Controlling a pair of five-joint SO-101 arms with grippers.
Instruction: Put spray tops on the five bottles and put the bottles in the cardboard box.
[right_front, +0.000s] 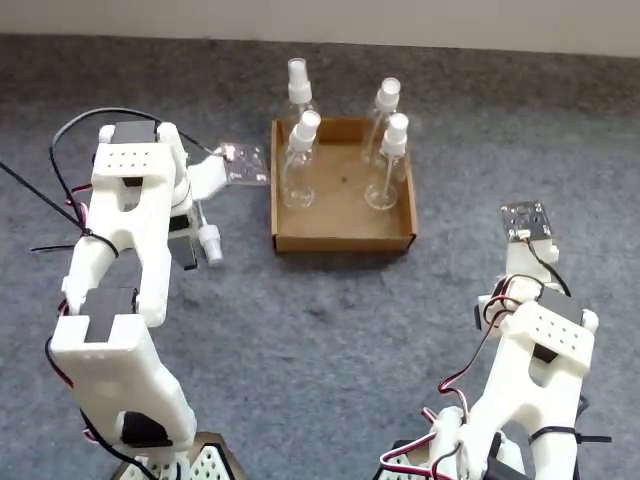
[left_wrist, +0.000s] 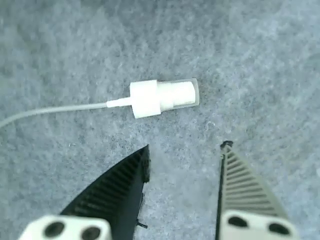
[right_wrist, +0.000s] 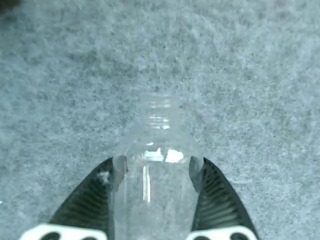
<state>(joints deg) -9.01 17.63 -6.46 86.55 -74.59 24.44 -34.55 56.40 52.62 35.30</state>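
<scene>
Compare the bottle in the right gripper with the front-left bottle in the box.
The gripped bottle has a bare open neck; the box bottle wears a white spray top. The gripped bottle sits clamped in the right gripper over carpet; the box bottle stands upright in the box. Both are clear.

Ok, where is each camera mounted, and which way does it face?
High view: fixed overhead, looking down on the cardboard box, the left arm and the right arm.
Left wrist view: on the left wrist, facing down at a loose spray top on the carpet; the open left gripper shows.
Right wrist view: on the right wrist, facing the carpet; the right gripper clasps an uncapped bottle.
Shared: high and left wrist views both show the spray top.
</scene>
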